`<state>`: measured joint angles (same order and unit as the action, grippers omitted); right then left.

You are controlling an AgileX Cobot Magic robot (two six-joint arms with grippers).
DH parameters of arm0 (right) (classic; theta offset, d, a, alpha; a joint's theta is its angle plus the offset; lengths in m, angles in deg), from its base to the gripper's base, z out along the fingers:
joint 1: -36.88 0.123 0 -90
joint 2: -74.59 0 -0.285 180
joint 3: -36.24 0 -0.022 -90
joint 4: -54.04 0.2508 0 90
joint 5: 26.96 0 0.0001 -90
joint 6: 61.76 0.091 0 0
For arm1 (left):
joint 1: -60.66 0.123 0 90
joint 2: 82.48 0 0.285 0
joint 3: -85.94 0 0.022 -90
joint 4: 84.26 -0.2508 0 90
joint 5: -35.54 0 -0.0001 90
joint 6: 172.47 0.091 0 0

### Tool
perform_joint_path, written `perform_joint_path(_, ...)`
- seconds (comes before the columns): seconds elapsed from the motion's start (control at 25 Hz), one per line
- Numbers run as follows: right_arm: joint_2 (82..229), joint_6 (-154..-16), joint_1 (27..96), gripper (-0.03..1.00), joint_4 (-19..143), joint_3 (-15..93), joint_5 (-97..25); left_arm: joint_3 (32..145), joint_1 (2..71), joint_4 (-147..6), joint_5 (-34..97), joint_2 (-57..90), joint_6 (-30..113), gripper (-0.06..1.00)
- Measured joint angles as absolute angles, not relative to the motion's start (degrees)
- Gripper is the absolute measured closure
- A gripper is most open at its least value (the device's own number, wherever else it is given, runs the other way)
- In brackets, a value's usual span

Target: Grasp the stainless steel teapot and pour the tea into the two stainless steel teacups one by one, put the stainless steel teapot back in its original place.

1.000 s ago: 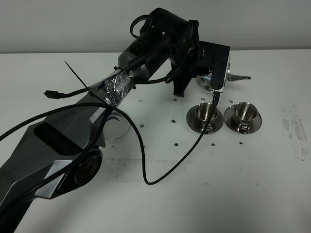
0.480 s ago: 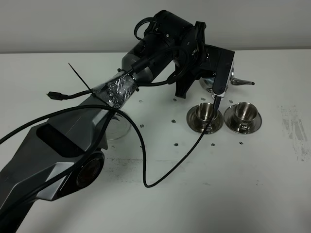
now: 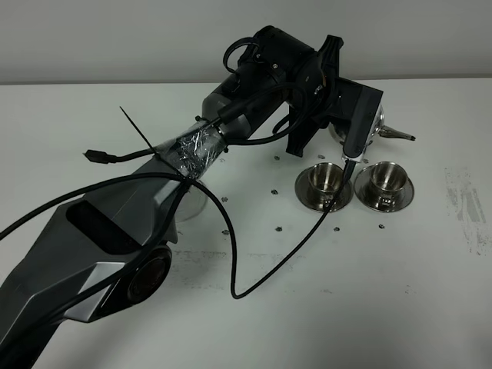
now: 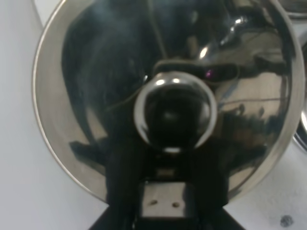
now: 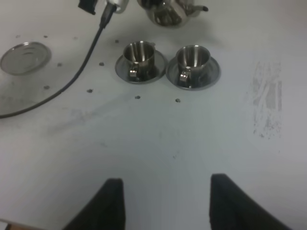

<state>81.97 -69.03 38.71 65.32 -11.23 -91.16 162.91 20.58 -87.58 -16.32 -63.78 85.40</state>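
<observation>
The stainless steel teapot [image 3: 378,121] hangs above the table just behind the two stainless steel teacups, its thin spout pointing right. My left gripper [image 4: 165,194] is shut on its handle, right beside the knobbed lid [image 4: 175,112]; the wrist hides most of the pot from above. The left teacup [image 3: 324,183] and the right teacup [image 3: 386,183] stand side by side on their saucers. No tea shows. The flat steel disc [image 5: 25,57], the original place, lies bare to the left, half under the arm in the high view. My right gripper [image 5: 165,203] hovers open near the table's front.
A black cable [image 3: 269,261] loops from the left wrist across the table, passing beside the left teacup. Small screw holes dot the white tabletop. Scuff marks [image 3: 465,207] lie at the right. The left arm's body [image 3: 100,238] covers the left front.
The left arm has carried the teapot to the right, so the spout now reaches past the right teacup's far side. The cups and the right gripper have not moved.
</observation>
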Motion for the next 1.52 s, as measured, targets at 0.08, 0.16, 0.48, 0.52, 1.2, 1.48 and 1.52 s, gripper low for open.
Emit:
perform_joint_path(0.08, 81.97, -69.03, 38.71, 0.57, 65.32, -11.23, -91.16, 162.91, 20.58, -87.59, -16.45, -64.07, 85.99, 0.71)
perform_joint_path(0.16, 81.97, -69.03, 38.71, 0.57, 65.32, -11.23, -91.16, 162.91, 20.58, -87.83, -16.56, -64.13, 86.2, 0.71)
perform_joint_path(0.48, 81.97, -69.03, 38.71, 0.57, 65.32, -11.23, -91.16, 162.91, 20.58, -91.27, -16.44, -64.13, 89.54, 0.71)
perform_joint_path(0.52, 81.97, -69.03, 38.71, 0.57, 65.32, -11.23, -91.16, 162.91, 20.58, -91.56, -16.37, -64.13, 90.1, 0.71)
perform_joint_path(1.2, 81.97, -69.08, 38.71, 0.57, 65.32, -11.23, -91.16, 162.91, 19.38, -98.39, -13.37, -65.33, 91.09, 0.71)
perform_joint_path(1.48, 81.97, -69.08, 38.71, 0.57, 65.32, -11.23, -91.16, 162.91, 19.15, -100.7, -12.63, -65.63, 91.09, 0.71)
perform_joint_path(1.52, 81.97, -69.08, 38.71, 0.57, 65.32, -11.23, -91.16, 162.91, 18.97, -101.13, -12.46, -65.63, 91.03, 0.71)
